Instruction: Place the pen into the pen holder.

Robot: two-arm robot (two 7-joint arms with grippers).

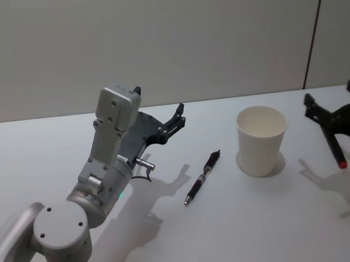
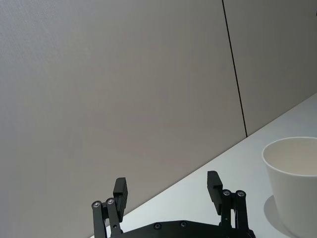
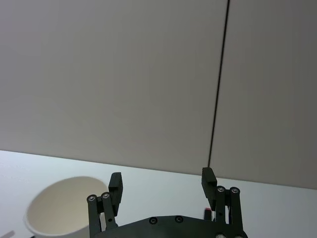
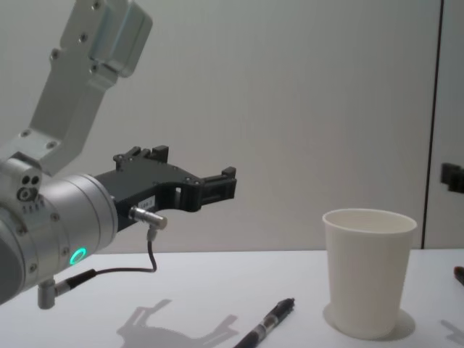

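The left gripper (image 2: 167,184) has its two black fingers (image 2: 120,191) spread wide, and the jaws hold nothing. It hangs above the white table top (image 1: 55,146), its fingertips directed toward the pale grey wall (image 1: 155,35) behind the table. The right gripper (image 3: 162,177) is also spread wide with its jaws vacant, and sits at the right edge of the head view.

The pen (image 1: 202,178), a slim black barrel with silver bands, lies flat on the table top below the left jaws and off to their right. Neither gripper touches it. It lies at an angle, with its far end pointing toward the pen holder.

The pen holder (image 1: 262,141), a plain white tapered paper cup with a rolled rim, stands upright with its mouth upward. It stands between the pen and the right jaws, near the pen but apart from it.
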